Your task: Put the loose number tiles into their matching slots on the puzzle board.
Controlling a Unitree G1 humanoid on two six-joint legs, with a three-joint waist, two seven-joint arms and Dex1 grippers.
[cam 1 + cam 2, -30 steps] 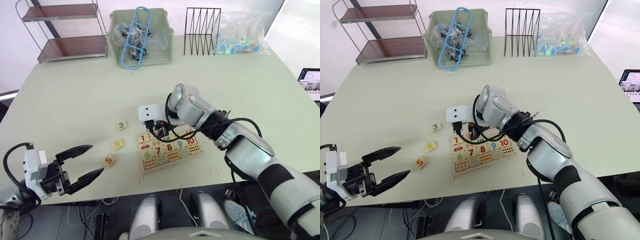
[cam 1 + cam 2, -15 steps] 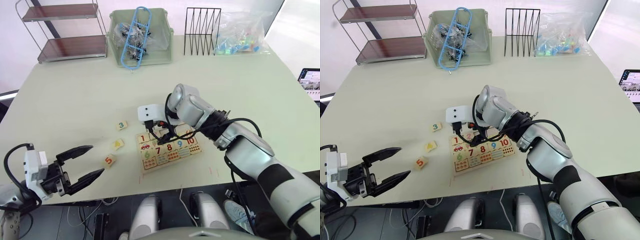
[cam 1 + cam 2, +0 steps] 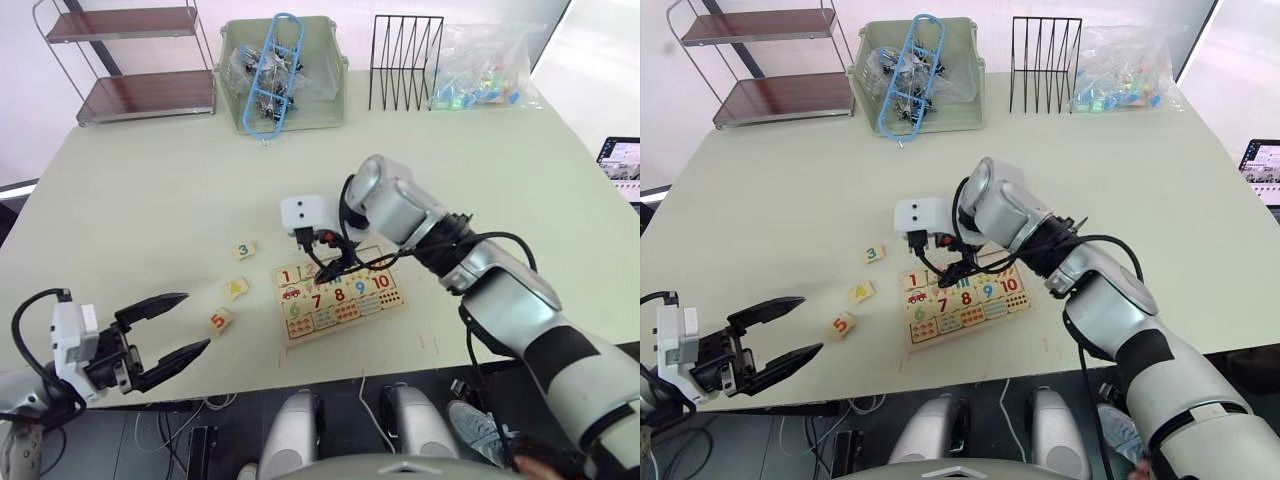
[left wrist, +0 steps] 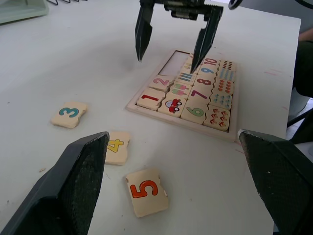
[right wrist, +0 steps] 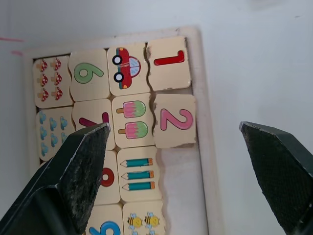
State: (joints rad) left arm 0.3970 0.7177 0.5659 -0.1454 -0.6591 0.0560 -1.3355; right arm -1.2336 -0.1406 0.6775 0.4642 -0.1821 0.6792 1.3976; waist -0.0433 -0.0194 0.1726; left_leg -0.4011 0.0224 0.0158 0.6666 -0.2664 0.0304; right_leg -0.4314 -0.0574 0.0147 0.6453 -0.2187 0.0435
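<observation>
The puzzle board point(image 4: 177, 122) lies near the table's front edge. Tiles 1 point(image 5: 168, 58) and 2 point(image 5: 175, 121) sit in its row of slots, the 2 slightly crooked. Beside them the empty slots point(image 5: 183, 183) show plain pale wood. My right gripper point(image 4: 166, 64) hangs open and empty just above the 2 tile. Three loose number tiles lie on the table left of the board: 3 point(image 3: 243, 251), 4 point(image 3: 236, 288) and 5 point(image 3: 218, 321). My left gripper point(image 3: 196, 320) is open and empty at the table's front left, just left of the 5.
Along the far edge stand a wire shelf point(image 3: 130, 60), a green bin point(image 3: 282, 75) of clips, a black wire rack point(image 3: 405, 60) and a plastic bag point(image 3: 480, 70) of small parts. A laptop point(image 3: 620, 165) shows at the right edge.
My right gripper has opened, left the 2 tile in its slot and risen a little from the board. The left arm has stayed put.
</observation>
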